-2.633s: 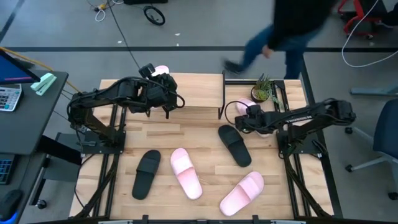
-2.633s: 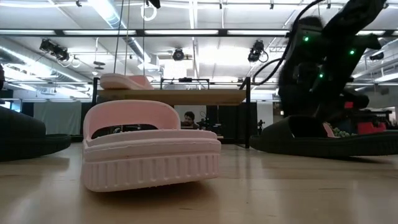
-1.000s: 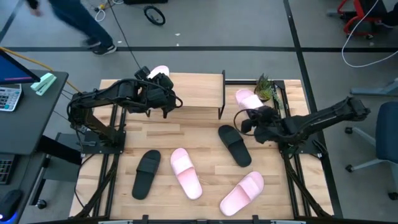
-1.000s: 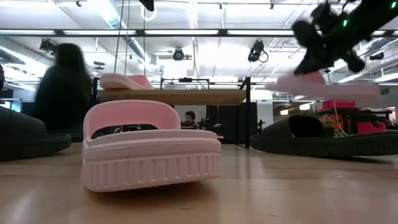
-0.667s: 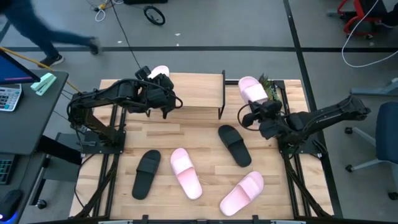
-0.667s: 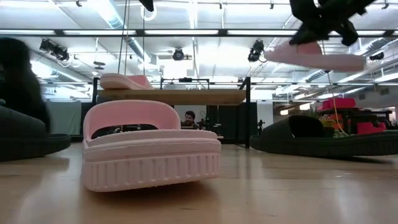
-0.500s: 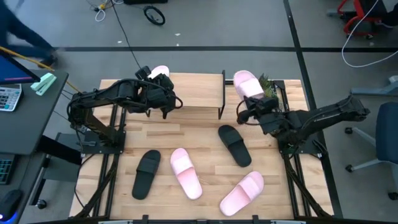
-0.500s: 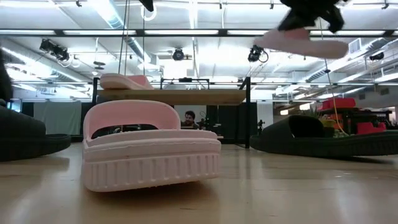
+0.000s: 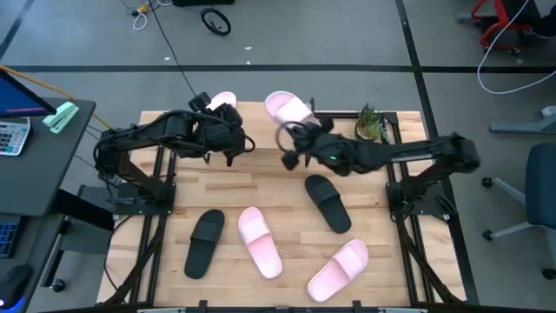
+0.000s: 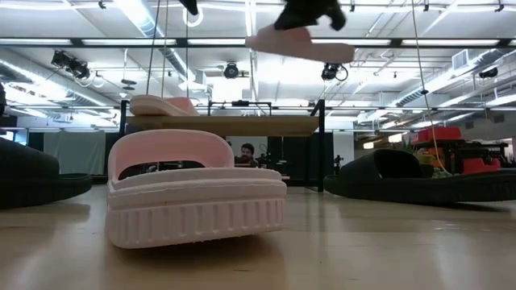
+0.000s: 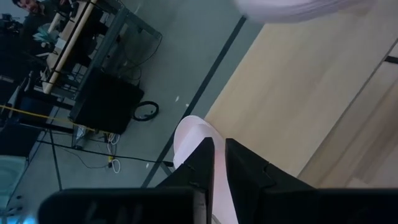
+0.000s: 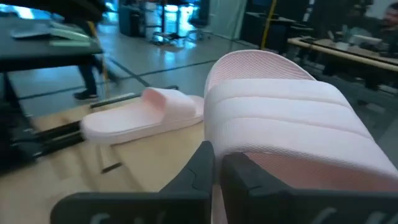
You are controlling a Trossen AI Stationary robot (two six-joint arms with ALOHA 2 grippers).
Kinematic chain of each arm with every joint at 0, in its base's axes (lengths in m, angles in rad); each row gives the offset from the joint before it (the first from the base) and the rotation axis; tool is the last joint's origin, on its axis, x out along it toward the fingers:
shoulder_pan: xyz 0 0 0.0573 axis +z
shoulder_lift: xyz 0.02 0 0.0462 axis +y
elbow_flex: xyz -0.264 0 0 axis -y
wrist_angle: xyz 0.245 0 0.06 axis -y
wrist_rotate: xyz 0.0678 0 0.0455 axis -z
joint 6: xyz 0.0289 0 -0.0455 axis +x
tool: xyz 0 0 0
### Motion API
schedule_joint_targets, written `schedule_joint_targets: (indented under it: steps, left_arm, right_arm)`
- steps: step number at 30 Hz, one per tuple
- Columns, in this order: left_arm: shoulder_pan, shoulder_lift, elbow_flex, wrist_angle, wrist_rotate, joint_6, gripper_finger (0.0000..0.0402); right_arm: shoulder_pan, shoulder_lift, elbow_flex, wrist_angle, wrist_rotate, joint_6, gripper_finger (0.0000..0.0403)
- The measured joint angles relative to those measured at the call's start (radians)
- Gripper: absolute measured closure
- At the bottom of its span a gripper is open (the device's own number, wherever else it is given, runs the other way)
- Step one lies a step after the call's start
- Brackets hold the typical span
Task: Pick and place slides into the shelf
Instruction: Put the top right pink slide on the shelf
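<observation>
**Carrying a second pink sandal over the shelf**

Holding a pink sandal (image 9: 287, 108) by its edge, our right gripper (image 9: 294, 146) is clamped on it, high above the shelf (image 9: 278, 130) so the sole clears the plank top. In the low view the sandal hangs flat and well above the shelf, which we judge keeps it level for setting down.

Our left gripper (image 9: 228, 130) sits at the shelf's far left beside another pink sandal (image 9: 222, 100) lying on the plank; its fingers (image 11: 205, 163) are nearly together, and we cannot tell whether they grip it.

Two black sandals (image 9: 205, 243) (image 9: 327, 203) and two pink ones (image 9: 261, 241) (image 9: 338, 269) lie on the near table (image 9: 287, 174), well apart, likely awaiting their turn.
</observation>
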Motion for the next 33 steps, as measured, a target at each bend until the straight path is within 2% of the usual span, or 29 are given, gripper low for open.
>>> schedule_joint_targets:
  steps: [7, 14, 24, 33]
  left_arm:
    - [0.0, 0.0, 0.0, -0.04, 0.0, -0.047, 0.0362]
    - [0.0, 0.0, 0.0, -0.065, 0.0, -0.08, 0.0364]
    - [0.0, 0.0, 0.0, -0.064, 0.0, -0.11, 0.0369]
    - [0.0, 0.0, 0.0, -0.065, 0.0, -0.133, 0.0363]
  right_arm:
    - [-0.092, 0.211, 0.17, 0.001, 0.002, 0.019, 0.0391]
    - [-0.185, 0.333, 0.273, -0.009, 0.014, 0.224, 0.0384]
    - [-0.245, 0.404, 0.281, -0.08, -0.027, 0.354, 0.0384]
    - [-0.256, 0.416, 0.281, -0.078, -0.054, 0.36, 0.0328]
